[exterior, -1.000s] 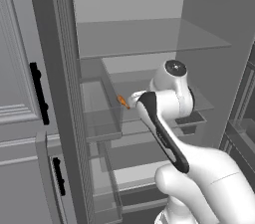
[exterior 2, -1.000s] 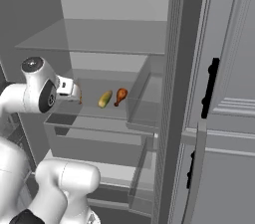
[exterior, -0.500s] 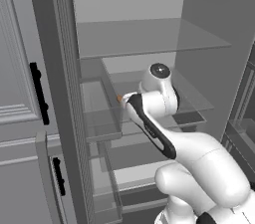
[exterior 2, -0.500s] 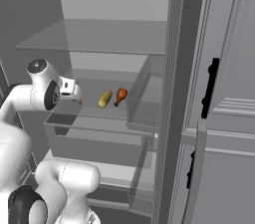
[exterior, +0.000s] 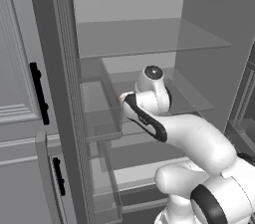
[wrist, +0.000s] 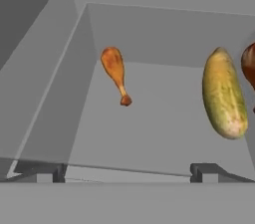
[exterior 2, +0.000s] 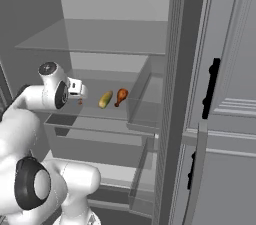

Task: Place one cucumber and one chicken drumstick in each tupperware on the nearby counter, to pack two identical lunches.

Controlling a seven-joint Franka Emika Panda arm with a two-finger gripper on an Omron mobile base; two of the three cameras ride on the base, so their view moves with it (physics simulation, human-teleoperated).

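- You have a cucumber (wrist: 223, 93) and a chicken drumstick (wrist: 115, 71) lying apart on the fridge shelf (wrist: 159, 133), toward its back edge, cold-stored until packing.
- A second drumstick (wrist: 249, 63) sits just beside the cucumber at the shelf's far side.
- Your gripper (wrist: 129, 173) hovers at the shelf's front edge, jaws spread wide, holding nothing, likely lined up for a pick.
- No labels or writing are readable.

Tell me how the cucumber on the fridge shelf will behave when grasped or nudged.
The cucumber looks rounded and elongated, lying on its side, so a nudge would probably roll it. Its smooth skin and tapered ends may let it slip between fingertips. It appears stiff, unlikely to bend, sitting close beside a chicken drumstick.
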